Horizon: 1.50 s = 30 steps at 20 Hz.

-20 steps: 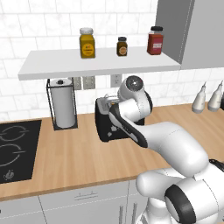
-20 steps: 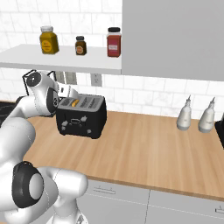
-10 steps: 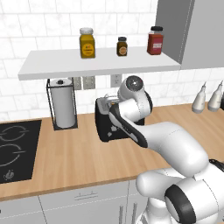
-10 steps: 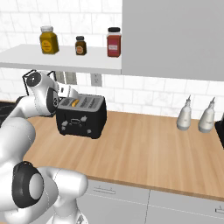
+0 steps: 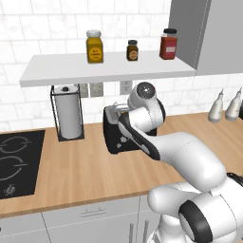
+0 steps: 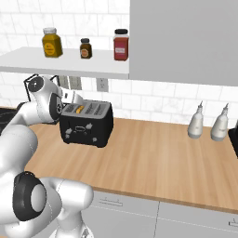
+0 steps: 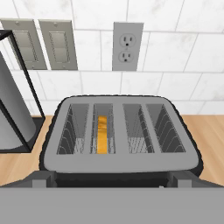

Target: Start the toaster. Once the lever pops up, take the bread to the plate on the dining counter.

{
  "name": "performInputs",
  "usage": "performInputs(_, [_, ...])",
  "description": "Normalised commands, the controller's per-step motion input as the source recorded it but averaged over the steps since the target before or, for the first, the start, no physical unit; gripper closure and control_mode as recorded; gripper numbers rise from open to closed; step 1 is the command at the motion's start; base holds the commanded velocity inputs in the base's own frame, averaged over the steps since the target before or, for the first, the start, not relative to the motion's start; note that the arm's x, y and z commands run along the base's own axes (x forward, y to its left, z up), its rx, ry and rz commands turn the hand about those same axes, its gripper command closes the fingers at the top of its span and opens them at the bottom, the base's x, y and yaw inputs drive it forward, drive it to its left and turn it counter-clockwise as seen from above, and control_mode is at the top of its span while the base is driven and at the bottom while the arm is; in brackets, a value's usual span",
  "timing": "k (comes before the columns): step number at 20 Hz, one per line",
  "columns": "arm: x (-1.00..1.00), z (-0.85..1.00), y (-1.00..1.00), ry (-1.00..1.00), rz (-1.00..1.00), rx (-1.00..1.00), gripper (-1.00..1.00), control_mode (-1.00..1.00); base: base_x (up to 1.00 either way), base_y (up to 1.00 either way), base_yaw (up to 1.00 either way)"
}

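The black toaster stands on the wooden counter against the tiled wall, also seen from the sides as toaster and toaster. The bread sits sunk in the second slot from the left, only its orange-brown top edge showing; it appears as an orange sliver of bread from the right. My gripper hovers just above the toaster's near edge, looking down into the slots, open wide with nothing between its fingertips. The plate and the dining counter are out of view.
A paper towel holder stands left of the toaster, with a black stove top beyond it. A shelf carrying three jars hangs above. Two pale bottles stand far right. A wall outlet is behind the toaster.
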Motion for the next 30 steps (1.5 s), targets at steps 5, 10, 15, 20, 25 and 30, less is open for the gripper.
performInputs(5, [0.0,0.0,0.0,0.0,0.0,0.0,-1.0,-1.0,0.0,0.0,0.0])
performInputs(10, [0.0,0.0,0.0,0.0,0.0,0.0,-1.0,-1.0,0.0,0.0,0.0])
performInputs(15, [0.0,0.0,0.0,0.0,0.0,0.0,-1.0,-1.0,0.0,0.0,0.0])
performInputs(20, [0.0,0.0,0.0,0.0,0.0,0.0,-1.0,-1.0,0.0,0.0,0.0])
performInputs(25, [0.0,0.0,0.0,0.0,0.0,0.0,-1.0,-1.0,0.0,0.0,0.0])
performInputs(30, [0.0,0.0,0.0,0.0,0.0,0.0,-1.0,-1.0,0.0,0.0,0.0])
